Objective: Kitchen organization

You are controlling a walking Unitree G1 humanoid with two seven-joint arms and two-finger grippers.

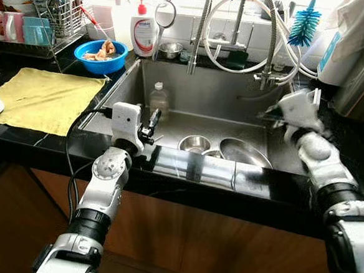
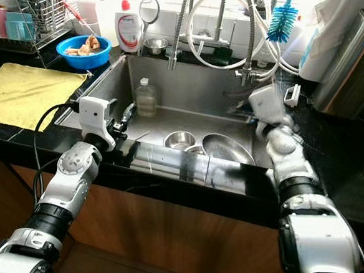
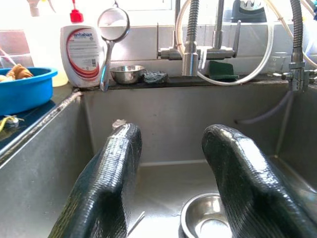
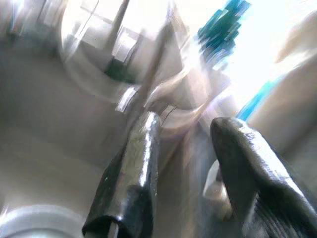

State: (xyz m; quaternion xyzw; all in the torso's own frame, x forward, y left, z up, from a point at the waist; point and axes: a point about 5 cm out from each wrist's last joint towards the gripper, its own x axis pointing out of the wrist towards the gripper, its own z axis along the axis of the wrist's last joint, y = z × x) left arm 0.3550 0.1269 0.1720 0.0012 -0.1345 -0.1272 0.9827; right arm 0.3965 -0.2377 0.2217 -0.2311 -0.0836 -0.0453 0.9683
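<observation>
My left gripper (image 3: 171, 173) hangs over the sink's (image 1: 173, 86) front left edge, fingers apart and empty. My right gripper (image 4: 185, 163), fingers also apart, is raised at the sink's right side near the hoses (image 1: 282, 50). Below lie a bowl (image 1: 195, 143), a pan (image 1: 243, 152) and a bottle (image 1: 159, 99).

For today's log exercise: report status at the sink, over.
Left hand open, empty, over sink's near edge. Right hand open, raised by the hoses. Steel bowls and bottle in basin, untouched.
</observation>
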